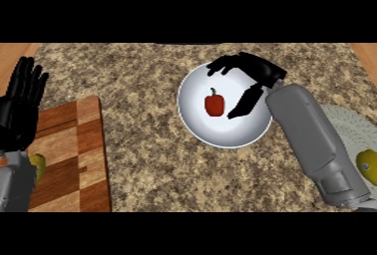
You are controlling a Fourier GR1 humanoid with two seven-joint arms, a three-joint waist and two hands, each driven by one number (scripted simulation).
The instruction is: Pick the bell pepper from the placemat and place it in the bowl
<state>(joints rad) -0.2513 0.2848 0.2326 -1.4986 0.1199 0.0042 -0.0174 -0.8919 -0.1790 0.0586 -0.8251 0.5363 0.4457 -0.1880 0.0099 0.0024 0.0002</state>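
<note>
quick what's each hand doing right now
Left hand: open, fingers up, resting at the left edge.
Right hand: open above the bowl, holding nothing.

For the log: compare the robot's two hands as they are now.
The left hand stands open at the left edge, fingers straight and pointing up; the right hand hangs over the bowl, fingers spread and bent downward. The left is over the wooden board; the right is just beyond the pepper. Both are black and hold nothing.

The bowl (225, 137) looks smooth, glossy white, like glazed ceramic. Under it, the counter (147, 74) is speckled, granite-like stone. Left of the bowl lies a cutting board (77, 149) of checkered, matt wood.
</note>
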